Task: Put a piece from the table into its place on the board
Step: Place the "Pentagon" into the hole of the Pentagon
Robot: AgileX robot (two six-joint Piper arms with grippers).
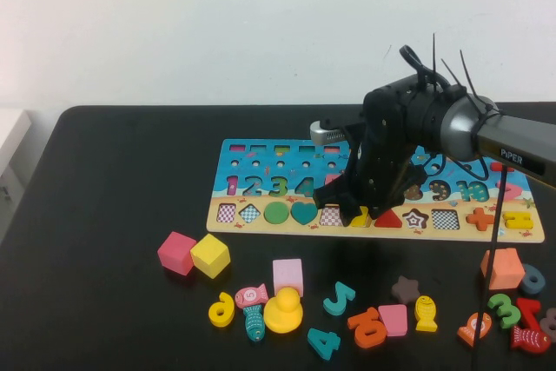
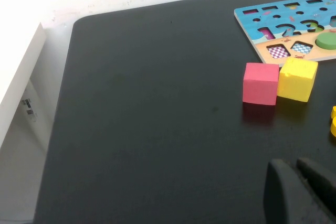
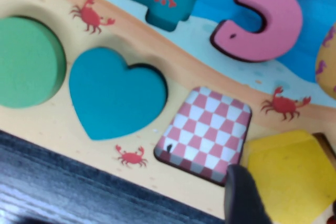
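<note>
R gripper (image 1: 358, 208) jaws spread, low over the board (image 1: 261, 155) at its sandy slot row, not pinching anything. One fingertip (image 3: 244, 199) shows in the wrist view, just beside the piece (image 3: 291, 174). The piece (yellow pentagon) lies askew in its place, not fully down, between a pink-checked square hollow (image 3: 206, 128) and a red triangle (image 1: 387, 219). Teal heart (image 3: 115, 94) and green circle (image 3: 26, 61) sit in the slots further along. L gripper (image 2: 302, 192) hangs high over the table (image 2: 157, 108) near its left side, well apart from the board; its jaws are shut. Pink cube (image 2: 260, 83) and yellow cube (image 2: 297, 78) touch, just in front of the board's left end.
</note>
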